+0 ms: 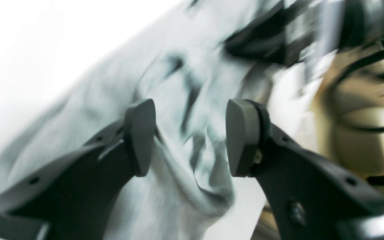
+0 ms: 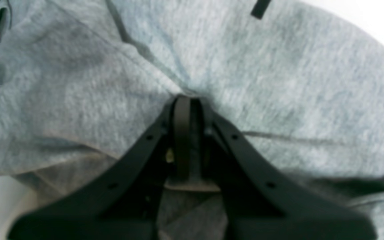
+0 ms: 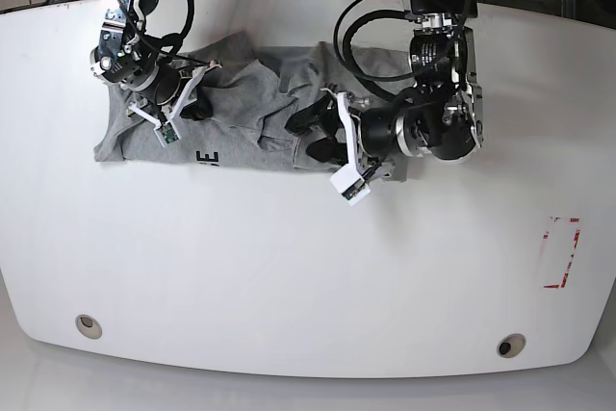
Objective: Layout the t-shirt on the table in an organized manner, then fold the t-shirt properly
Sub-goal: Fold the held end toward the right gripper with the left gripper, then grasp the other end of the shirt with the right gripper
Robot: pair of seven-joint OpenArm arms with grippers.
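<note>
The heather-grey t-shirt (image 3: pixel 245 122) lies crumpled on the far left-centre of the white table (image 3: pixel 289 267), with a bit of black lettering (image 3: pixel 207 158) showing at its near edge. My right gripper (image 3: pixel 191 103) sits over the shirt's left part. In the right wrist view its jaws (image 2: pixel 185 100) are shut, pinching a ridge of the grey t-shirt (image 2: pixel 278 83). My left gripper (image 3: pixel 315 137) hovers at the shirt's right part. It is open (image 1: pixel 192 136) in the blurred left wrist view, with loose folds of the t-shirt (image 1: pixel 118 83) just beyond its pads.
Two round metal grommets (image 3: pixel 88 325) (image 3: pixel 510 345) sit near the table's front edge. A red-and-white rectangular mark (image 3: pixel 561 252) is at the right. Black cables (image 3: pixel 361 16) loop from the left arm's base over the table's far side.
</note>
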